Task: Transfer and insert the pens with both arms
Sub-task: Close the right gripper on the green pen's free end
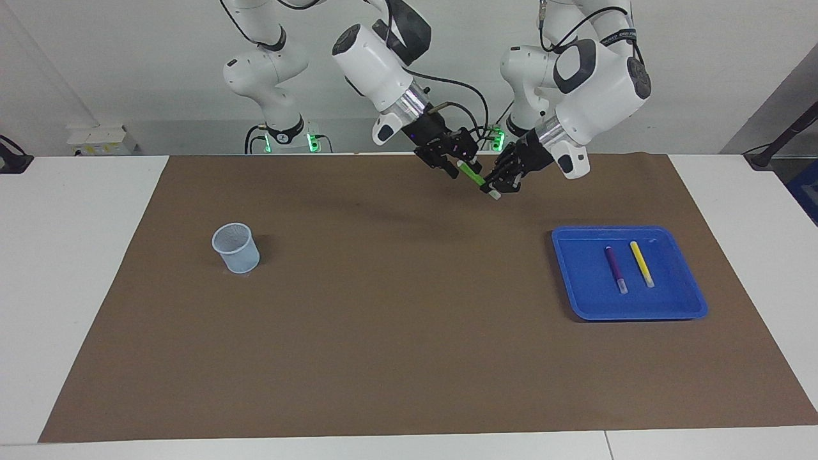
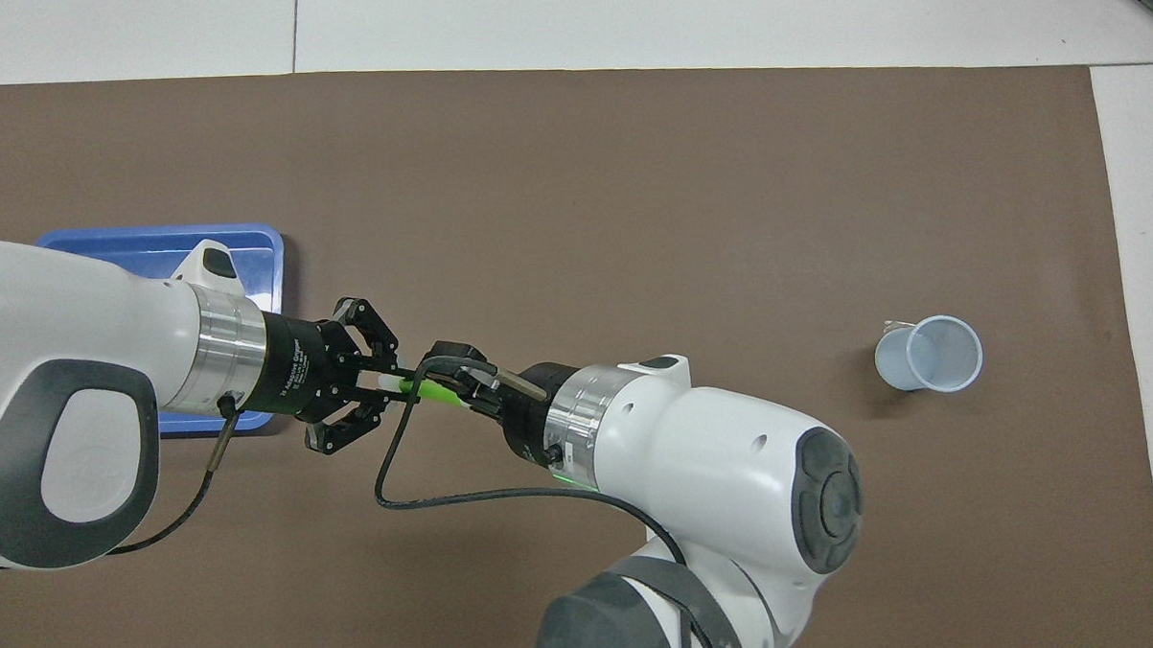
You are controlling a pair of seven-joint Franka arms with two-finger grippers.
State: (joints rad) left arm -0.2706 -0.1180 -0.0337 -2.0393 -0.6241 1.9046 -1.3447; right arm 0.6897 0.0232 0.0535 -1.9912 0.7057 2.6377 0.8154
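Overhead view: both grippers meet midair over the brown mat, left gripper (image 2: 372, 384) clamped on the slim green marker pen (image 2: 433, 390), right gripper still open around it.

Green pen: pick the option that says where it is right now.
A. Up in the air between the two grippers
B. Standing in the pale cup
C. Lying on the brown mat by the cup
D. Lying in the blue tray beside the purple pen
A: the green pen is up over the brown mat, between the right gripper and left gripper, while the blue tray holds only the purple pen and yellow pen.
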